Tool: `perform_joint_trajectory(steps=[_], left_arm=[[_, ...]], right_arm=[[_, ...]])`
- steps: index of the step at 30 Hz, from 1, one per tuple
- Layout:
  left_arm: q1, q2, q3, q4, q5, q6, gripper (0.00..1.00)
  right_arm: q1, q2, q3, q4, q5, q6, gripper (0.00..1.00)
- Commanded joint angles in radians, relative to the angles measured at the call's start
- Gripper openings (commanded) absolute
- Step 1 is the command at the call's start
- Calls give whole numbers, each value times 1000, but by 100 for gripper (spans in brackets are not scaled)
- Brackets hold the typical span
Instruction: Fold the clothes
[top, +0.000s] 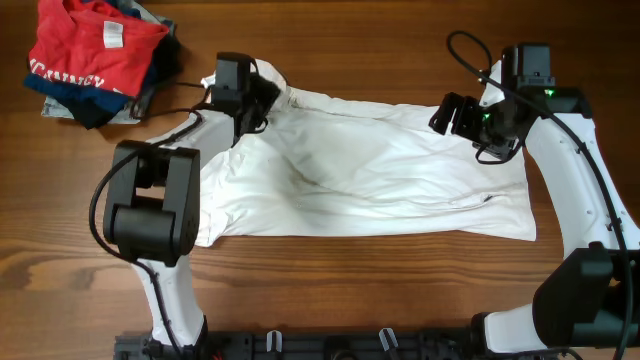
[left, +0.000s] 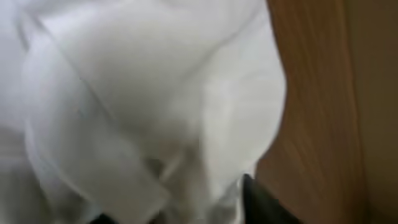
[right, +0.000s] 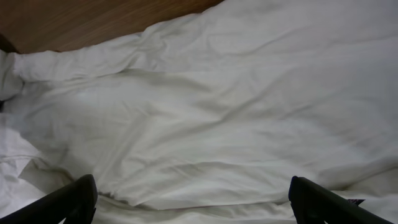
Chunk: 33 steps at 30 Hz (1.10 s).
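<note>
Two arms are over the white collared shirt (top: 380, 170), which lies spread wide and wrinkled across the middle of the wooden surface (top: 350, 40). The left arm comes up from the near edge with its elbow bent over the shirt's left end, and the left pincer (top: 252, 112) is down at the shirt's far-left corner. Its wrist view is just a blur of white fabric right up close, so honestly can't tell if those fingers are apart or clamped on cloth. The right arm runs up the right side and bends inward. The right pincer (top: 447, 115) sits over the shirt's far-right edge, fingers spread wide, nothing held. A red T-shirt (top: 90, 45) tops a pile of dark garments (top: 95, 108) in the far-left corner, apart from the shirt.
</note>
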Motion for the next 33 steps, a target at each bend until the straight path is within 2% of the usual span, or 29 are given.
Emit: perform_joint_trajectory(steps=[1, 2, 4, 6, 7, 8, 11, 12, 13, 16, 27, 33], left_arm=[[-3, 29, 6, 4, -24, 4, 14], [-2, 29, 6, 6, -24, 4, 8], [-3, 29, 6, -6, -30, 5, 10], [-3, 29, 5, -33, -31, 5, 11], [-3, 29, 6, -44, -36, 5, 7], [-3, 29, 5, -50, -43, 8, 4], [-3, 29, 5, -53, -50, 8, 6], [-3, 29, 5, -56, -49, 7, 6], [-3, 29, 5, -61, -49, 8, 4], [-3, 29, 5, -88, -50, 8, 4], [-3, 29, 5, -95, -49, 8, 4], [-3, 29, 5, -103, -49, 8, 5]], right_arm=[[-11, 8, -10, 58, 144, 40, 100], [-24, 8, -10, 89, 144, 41, 100], [-78, 8, -10, 184, 144, 33, 100], [-200, 14, -10, 219, 139, 106, 100], [-248, 22, -10, 221, 116, 107, 100], [-303, 41, -10, 222, 61, 100, 100], [-380, 126, -10, 216, -114, 71, 97], [-386, 176, -10, 205, -123, 79, 86], [-386, 222, -10, 206, -128, 83, 80], [-386, 325, -10, 256, -217, 76, 72], [-376, 378, -11, 275, -212, 138, 70], [-373, 386, -13, 284, -163, 157, 61]])
